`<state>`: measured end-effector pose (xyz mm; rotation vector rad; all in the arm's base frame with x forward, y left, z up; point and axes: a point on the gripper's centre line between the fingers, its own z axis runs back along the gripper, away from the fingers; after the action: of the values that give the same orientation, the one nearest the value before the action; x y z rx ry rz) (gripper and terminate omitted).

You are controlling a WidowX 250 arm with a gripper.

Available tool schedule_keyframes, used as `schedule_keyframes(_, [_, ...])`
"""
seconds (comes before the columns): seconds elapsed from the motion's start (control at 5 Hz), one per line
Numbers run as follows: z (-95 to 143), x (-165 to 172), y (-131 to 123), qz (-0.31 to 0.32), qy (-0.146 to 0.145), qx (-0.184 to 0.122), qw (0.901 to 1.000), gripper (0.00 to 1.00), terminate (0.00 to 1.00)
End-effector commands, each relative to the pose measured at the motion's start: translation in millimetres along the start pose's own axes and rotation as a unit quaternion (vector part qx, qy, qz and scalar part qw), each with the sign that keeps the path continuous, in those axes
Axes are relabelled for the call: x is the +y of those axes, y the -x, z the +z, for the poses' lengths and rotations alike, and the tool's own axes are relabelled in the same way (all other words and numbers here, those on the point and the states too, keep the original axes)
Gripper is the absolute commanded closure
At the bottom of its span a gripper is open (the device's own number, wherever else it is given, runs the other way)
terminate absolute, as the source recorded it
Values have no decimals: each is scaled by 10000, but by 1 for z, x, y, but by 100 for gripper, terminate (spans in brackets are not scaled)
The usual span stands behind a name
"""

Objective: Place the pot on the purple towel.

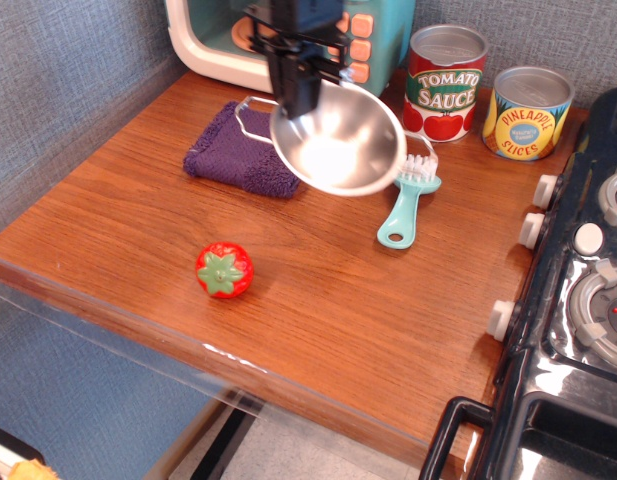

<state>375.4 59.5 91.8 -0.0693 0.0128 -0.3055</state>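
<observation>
The shiny steel pot (340,140) hangs in the air, tilted toward the camera, above the back middle of the wooden counter. My gripper (297,100) is shut on the pot's far left rim and holds it up. One wire loop handle shows at the pot's left. The dark-purple towel (233,150) lies flat on the counter at the back left. The pot overlaps the towel's right edge in this view and hides part of it.
A red toy tomato (224,270) sits near the counter's front edge. A teal dish brush (408,205) lies right of the pot. Tomato sauce can (445,84) and pineapple can (528,113) stand at the back right. A toy microwave (218,40) stands behind; a stove (578,290) at right.
</observation>
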Motion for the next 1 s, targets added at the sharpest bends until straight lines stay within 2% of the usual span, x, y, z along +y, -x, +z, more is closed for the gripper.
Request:
schedule_keyframes(0.0, [10, 61, 6, 744, -228, -126, 9969, 100, 0])
schedule_keyframes(0.8, [0, 92, 12, 1218, -303, 105, 9920, 100, 0])
